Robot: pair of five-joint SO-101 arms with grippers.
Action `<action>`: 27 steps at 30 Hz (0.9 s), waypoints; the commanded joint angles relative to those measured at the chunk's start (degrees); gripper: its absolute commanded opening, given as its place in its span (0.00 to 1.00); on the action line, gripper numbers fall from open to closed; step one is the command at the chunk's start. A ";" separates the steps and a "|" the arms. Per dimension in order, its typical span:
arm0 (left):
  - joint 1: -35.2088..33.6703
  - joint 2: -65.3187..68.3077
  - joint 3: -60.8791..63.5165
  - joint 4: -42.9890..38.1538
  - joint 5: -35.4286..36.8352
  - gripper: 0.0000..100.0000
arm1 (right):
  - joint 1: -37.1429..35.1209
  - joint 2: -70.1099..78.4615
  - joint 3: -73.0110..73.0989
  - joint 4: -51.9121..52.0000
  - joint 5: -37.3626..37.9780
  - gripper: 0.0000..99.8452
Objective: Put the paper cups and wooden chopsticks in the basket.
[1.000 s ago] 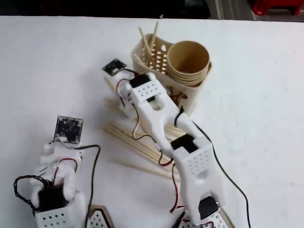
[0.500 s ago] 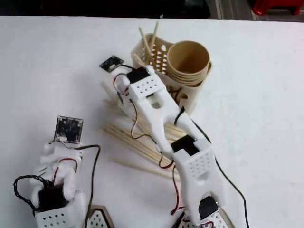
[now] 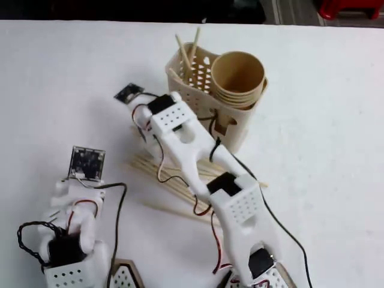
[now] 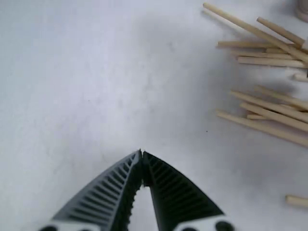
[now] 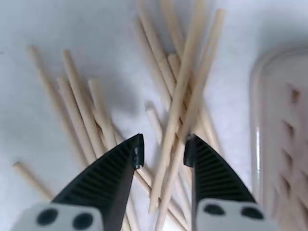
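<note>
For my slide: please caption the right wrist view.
Open end effector above scattered wooden chopsticks beside the basket.

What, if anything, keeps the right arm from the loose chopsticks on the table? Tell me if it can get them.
Probably yes. The right gripper hangs open right over the chopsticks, with two sticks showing between its fingertips and nothing in the way. The basket stands off to one side.

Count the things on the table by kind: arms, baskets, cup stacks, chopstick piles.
Arms: 2, the left arm and the right arm
Basket: 1
Stack of paper cups: 1
Pile of loose chopsticks: 1
Total: 5
</note>
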 commanded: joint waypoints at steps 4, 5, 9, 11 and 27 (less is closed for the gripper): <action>-0.48 -0.48 -0.18 -0.79 -0.44 0.02 | 1.36 1.27 -0.44 -1.36 3.52 0.14; -0.48 -0.48 -0.18 -0.79 -0.44 0.02 | 1.45 1.54 -0.44 -1.36 3.60 0.14; -0.48 -0.48 -0.18 -0.79 -0.44 0.02 | 1.45 3.03 -0.44 -1.80 3.69 0.08; -0.48 -0.48 -0.18 -0.79 -0.44 0.02 | 1.45 3.65 -0.44 -2.42 3.69 0.04; -0.48 -0.48 -0.18 -0.79 -0.44 0.02 | 1.19 -7.16 -0.26 4.00 3.78 0.02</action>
